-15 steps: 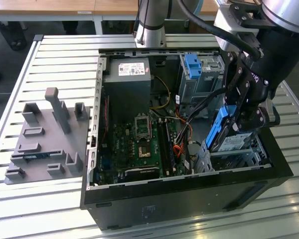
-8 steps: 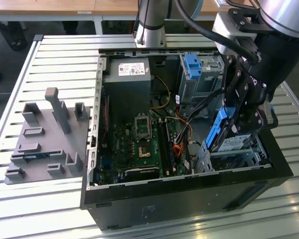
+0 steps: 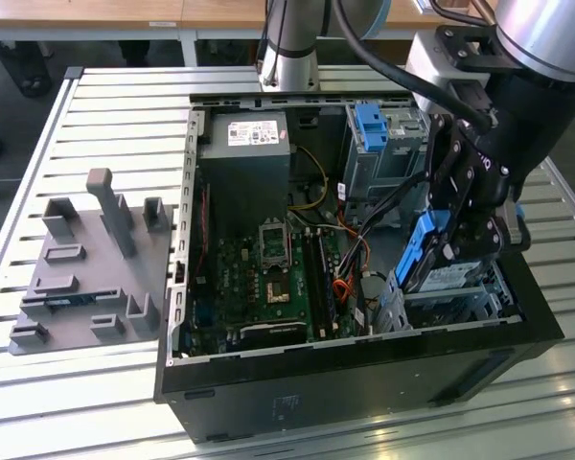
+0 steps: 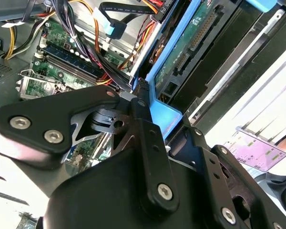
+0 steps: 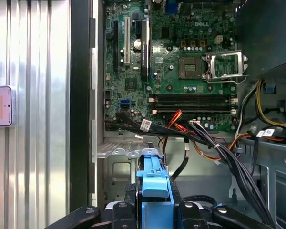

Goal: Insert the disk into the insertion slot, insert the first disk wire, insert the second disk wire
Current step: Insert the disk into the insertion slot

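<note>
On the exterior view's left, a grey fixture plate [image 3: 86, 264] is lying unused on the slatted table [image 3: 105, 105], beside the open computer case [image 3: 345, 369]. Moving rightward, a bundle of cables [image 3: 369, 216] is lying loose across the motherboard [image 3: 268, 268]. No wire appears to be sitting in the disk, so both wire steps are judged to be waiting. At the exterior view's right, the tool [image 3: 457, 251] is clamping the disk [image 3: 448, 278] by its blue carrier and holding it tilted, with its lower end just at the mouth of the insertion slot [image 3: 465, 307]. The insertion is looking begun at most, not finished. The disk is showing a silver face with a white label, and in the second wrist view its green circuit-board underside and bare connector sockets are facing the camera.
</note>
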Robot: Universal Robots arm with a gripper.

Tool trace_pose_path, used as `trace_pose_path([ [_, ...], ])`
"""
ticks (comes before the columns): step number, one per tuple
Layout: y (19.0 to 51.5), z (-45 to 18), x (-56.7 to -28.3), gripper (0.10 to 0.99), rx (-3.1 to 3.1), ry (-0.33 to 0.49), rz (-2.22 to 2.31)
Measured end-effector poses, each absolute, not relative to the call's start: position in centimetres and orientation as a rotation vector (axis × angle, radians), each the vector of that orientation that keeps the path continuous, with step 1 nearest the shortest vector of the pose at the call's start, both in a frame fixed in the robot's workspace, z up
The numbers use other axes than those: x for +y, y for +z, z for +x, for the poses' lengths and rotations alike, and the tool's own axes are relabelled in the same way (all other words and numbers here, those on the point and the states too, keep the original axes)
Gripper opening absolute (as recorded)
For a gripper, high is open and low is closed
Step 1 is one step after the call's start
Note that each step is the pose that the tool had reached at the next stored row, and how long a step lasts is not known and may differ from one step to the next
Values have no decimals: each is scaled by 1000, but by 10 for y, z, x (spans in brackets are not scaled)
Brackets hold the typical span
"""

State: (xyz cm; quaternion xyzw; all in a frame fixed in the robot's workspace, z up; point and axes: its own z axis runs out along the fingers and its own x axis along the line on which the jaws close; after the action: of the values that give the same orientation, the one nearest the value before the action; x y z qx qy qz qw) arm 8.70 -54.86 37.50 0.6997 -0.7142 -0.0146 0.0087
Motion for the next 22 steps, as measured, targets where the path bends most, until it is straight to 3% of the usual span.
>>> trace_pose_path([
  [22,362,87,-549,365,-2232,-46,2186],
])
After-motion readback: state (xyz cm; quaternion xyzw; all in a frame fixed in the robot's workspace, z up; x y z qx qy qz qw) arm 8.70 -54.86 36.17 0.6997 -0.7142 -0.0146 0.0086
